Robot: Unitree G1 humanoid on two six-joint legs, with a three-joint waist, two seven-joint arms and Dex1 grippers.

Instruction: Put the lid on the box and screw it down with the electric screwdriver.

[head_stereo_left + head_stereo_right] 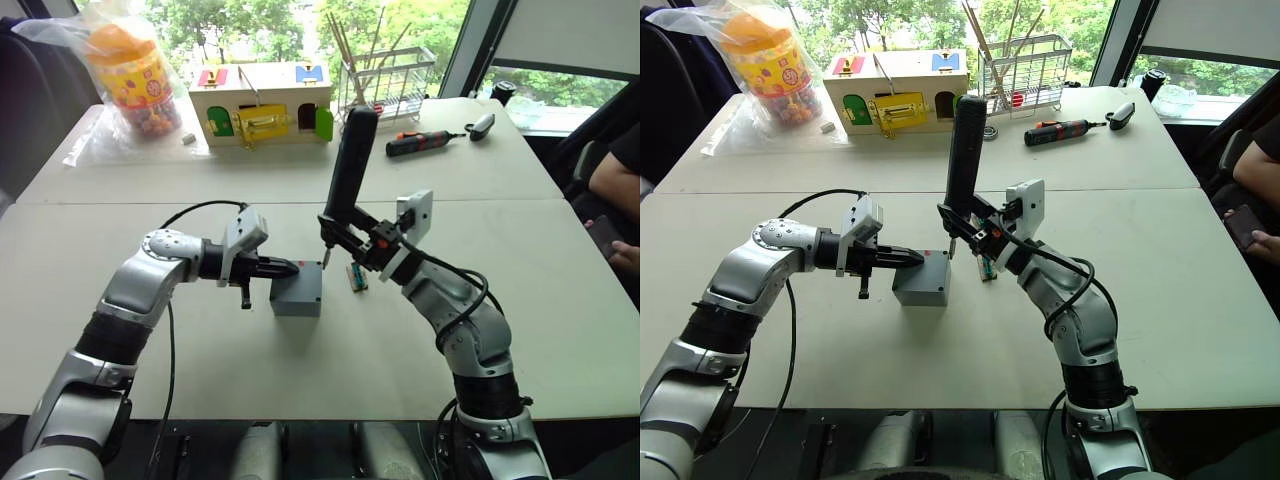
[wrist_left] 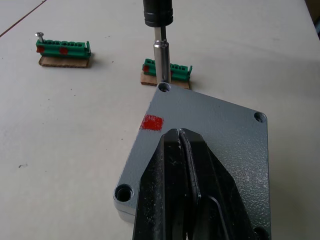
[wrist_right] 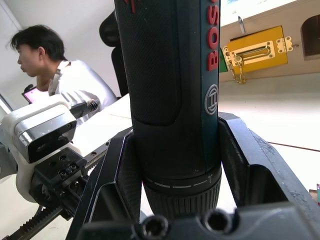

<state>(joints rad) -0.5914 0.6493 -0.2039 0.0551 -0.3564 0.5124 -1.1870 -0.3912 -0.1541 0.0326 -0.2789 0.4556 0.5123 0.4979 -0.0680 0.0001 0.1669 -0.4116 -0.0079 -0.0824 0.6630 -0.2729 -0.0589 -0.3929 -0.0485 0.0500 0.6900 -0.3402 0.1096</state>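
Note:
The grey box (image 1: 297, 297) stands mid-table with the lid (image 2: 227, 132) lying on top of it; a red mark (image 2: 152, 122) shows near one lid corner. My left gripper (image 2: 179, 132) is shut, its fingertips resting flat on the lid's top, also seen from the head (image 1: 288, 268). My right gripper (image 1: 347, 235) is shut on the electric screwdriver (image 1: 352, 160), held upright just beyond the box. Its metal bit (image 2: 161, 62) points down at the lid's far corner screw hole (image 2: 163, 87). The dark driver body (image 3: 170, 75) sits between my right fingers.
Two green terminal blocks on cardboard (image 2: 64, 48) (image 2: 175, 70) lie beyond the box. At the back stand a wooden toy house (image 1: 262, 103), a wire rack (image 1: 385, 85), a bagged colourful tub (image 1: 135, 75) and a red-and-black screwdriver (image 1: 420, 143). A person (image 1: 615, 180) sits at the right.

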